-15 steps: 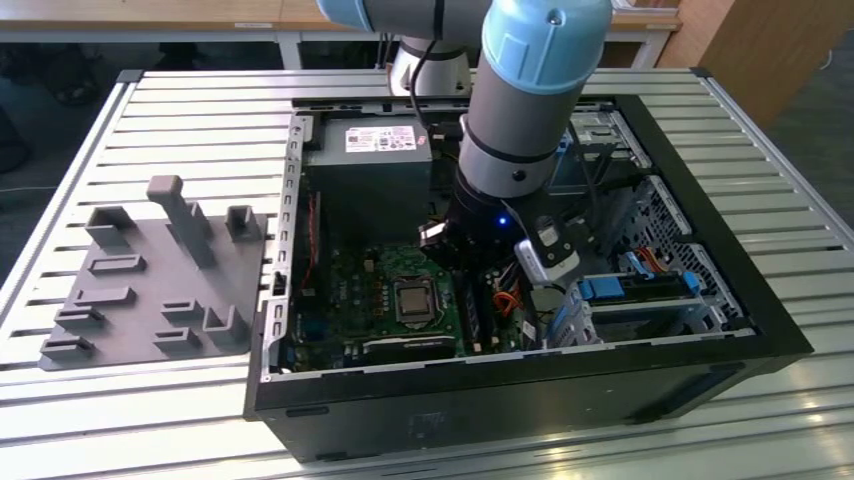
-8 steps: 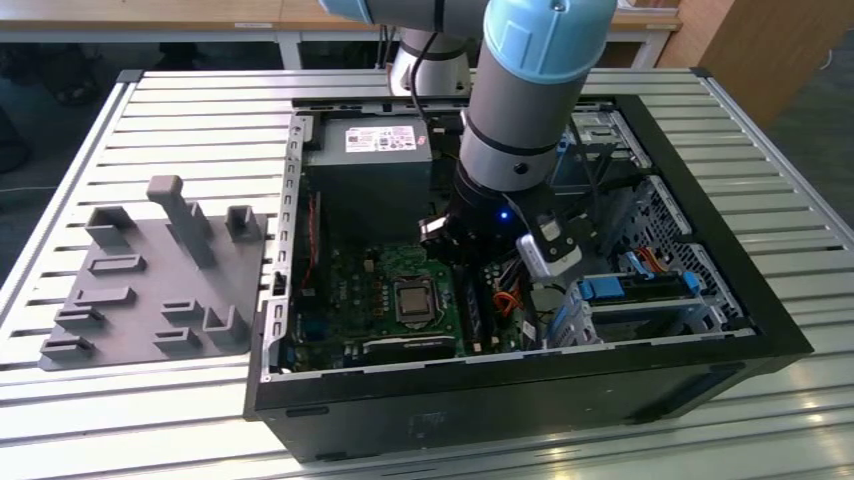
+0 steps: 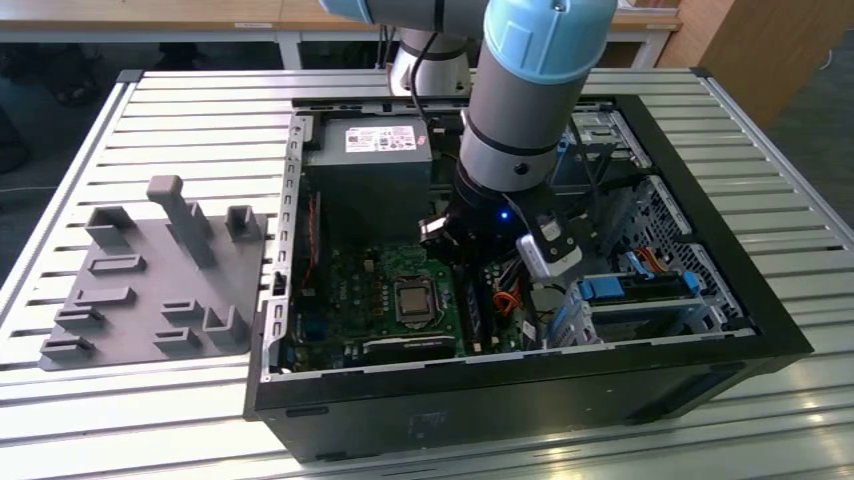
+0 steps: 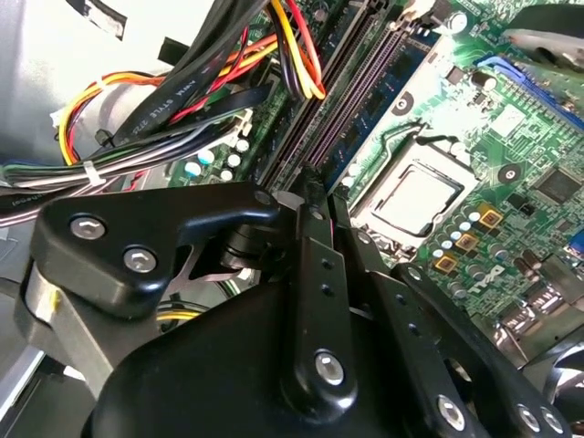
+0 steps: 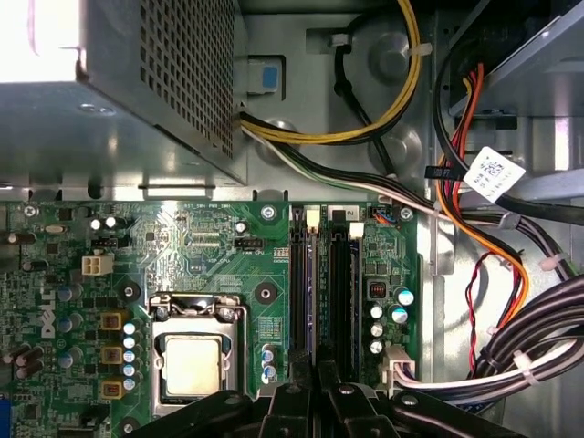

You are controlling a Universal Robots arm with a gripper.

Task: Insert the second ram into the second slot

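Note:
My gripper (image 4: 318,187) (image 5: 319,370) is down inside the open computer case (image 3: 694,345), over the memory slots (image 5: 343,292) of the green motherboard (image 5: 210,246). Its black fingers (image 4: 315,274) are drawn together. The second ram (image 4: 351,105) (image 5: 312,292) shows as a thin dark strip seen edge-on. It runs out from the fingertips in line with one slot. I cannot tell how deep it sits in that slot. In the exterior view the arm's wrist (image 3: 514,150) covers the fingers.
The processor socket (image 5: 193,360) (image 3: 414,297) lies beside the slots. Bundles of cables (image 4: 182,100) (image 5: 511,274) hang close on the other side. The power supply box (image 3: 367,170) stands at the case's far end. A grey fixture (image 3: 147,280) lies on the table at the exterior view's left.

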